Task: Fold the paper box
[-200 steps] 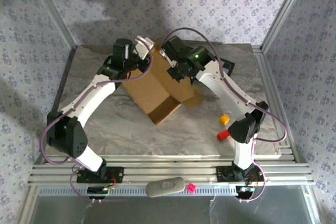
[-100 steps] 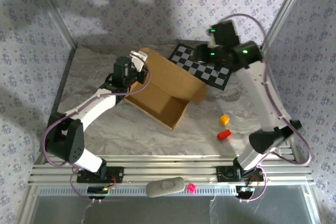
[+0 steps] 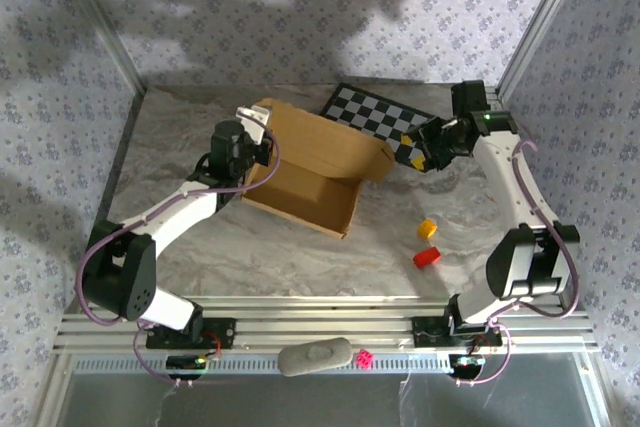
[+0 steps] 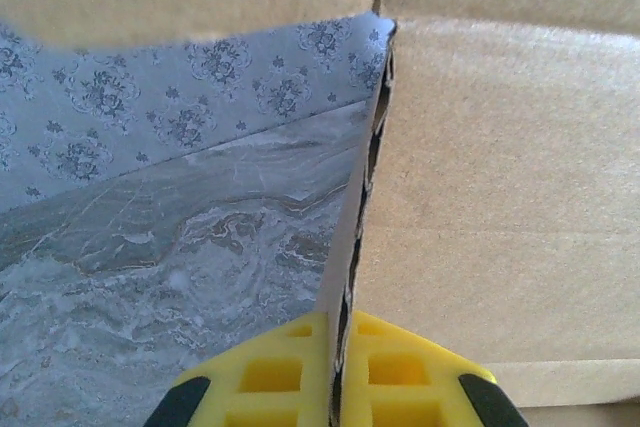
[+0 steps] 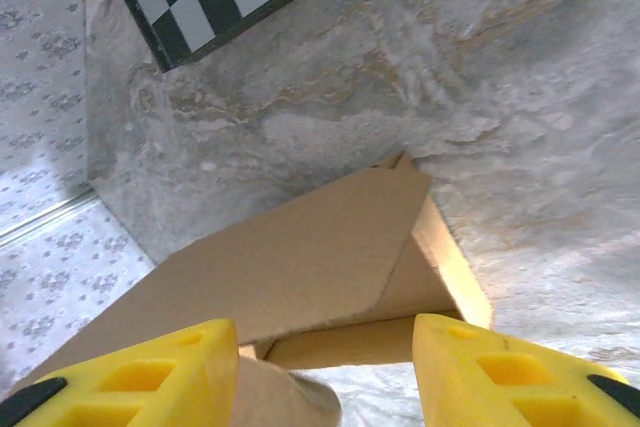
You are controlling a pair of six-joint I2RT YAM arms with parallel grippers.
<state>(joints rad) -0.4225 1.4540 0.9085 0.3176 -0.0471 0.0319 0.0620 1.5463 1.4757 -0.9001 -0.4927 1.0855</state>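
**Box pinched on one side, other fingers open**

The grey marble tabletop [image 3: 250, 247] carries everything. The brown paper box [image 3: 315, 162] sits near the middle of the top view, turned a little, with its open side facing the lower right. Behind it, toward the upper right, lies a black-and-white checkered board [image 3: 375, 117]. The board's left part is in plain view, and the right arm covers its right corner.

The left fingers [image 4: 336, 387] are squeezed tight on a thin wall at the box's upper left corner. In the left wrist view the cardboard edge stands between the yellow pads, and the picture's bottom edge cuts the pads off.

The right fingers [image 5: 325, 367] are spread apart and hold nothing. They are just beside the box's right end. A folded flap shows past them, and I cannot tell if it touches them.

A yellow block [image 3: 427, 228] and a red block [image 3: 427, 257] lie at the lower right, well apart from the box.
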